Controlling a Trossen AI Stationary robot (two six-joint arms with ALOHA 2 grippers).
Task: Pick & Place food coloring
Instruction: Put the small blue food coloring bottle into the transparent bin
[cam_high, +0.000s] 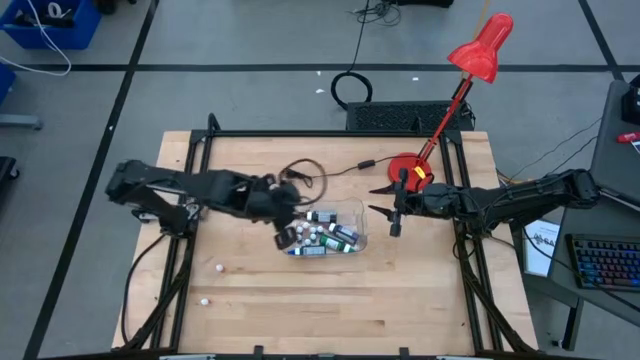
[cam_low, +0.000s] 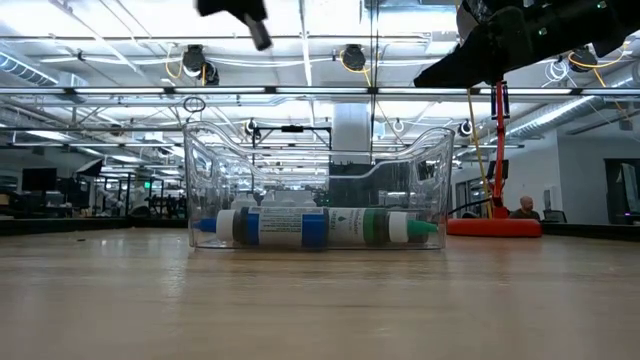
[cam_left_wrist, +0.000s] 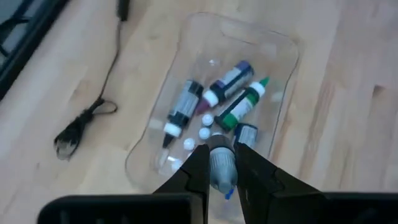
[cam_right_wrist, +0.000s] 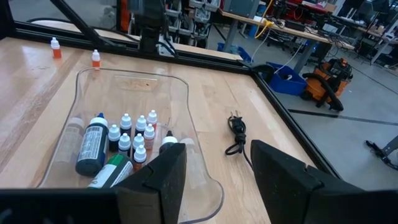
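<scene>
**Left gripper holds a bottle over the tub of food coloring**

The left gripper (cam_high: 283, 236) hangs over the left end of the clear plastic tub (cam_high: 358, 215) near the middle of the wooden table (cam_high: 300, 300). In the left wrist view its two dark fingers (cam_left_wrist: 196, 168) are closed on a small grey-bodied bottle (cam_left_wrist: 221, 163), which sits between them above the near end of the tub.

Most of the rest of the food coloring (cam_high: 325, 238) lies inside the tub. The left wrist view shows several bottles on their sides there: a dark one with a white cap (cam_left_wrist: 181, 109), a blue-labelled one (cam_left_wrist: 229, 82) and a green one with a green tip (cam_left_wrist: 244, 104), along with a few small upright bottles with white caps. In the right wrist view a cluster of tiny white-capped bottles (cam_right_wrist: 134, 138) stands upright in the tub beside a larger dark bottle (cam_right_wrist: 92, 148) and a green one (cam_right_wrist: 112, 171). The low view shows blue and green bottles lying end to end along the tub floor (cam_low: 320, 227).

Two small bottles stay outside the tub: in the high view they appear as white specks on the table's left front part (cam_high: 219, 267) and (cam_high: 203, 300), and in the right wrist view they stand upright with orange bodies (cam_right_wrist: 56, 47) and (cam_right_wrist: 96, 58).

The right gripper (cam_high: 385, 203) hovers just beside the tub's right end, its jaws spread apart and holding nothing. A black cable (cam_high: 310, 172) lies coiled on the table behind the tub, and a red lamp (cam_high: 450, 110) stands at the back right corner
</scene>
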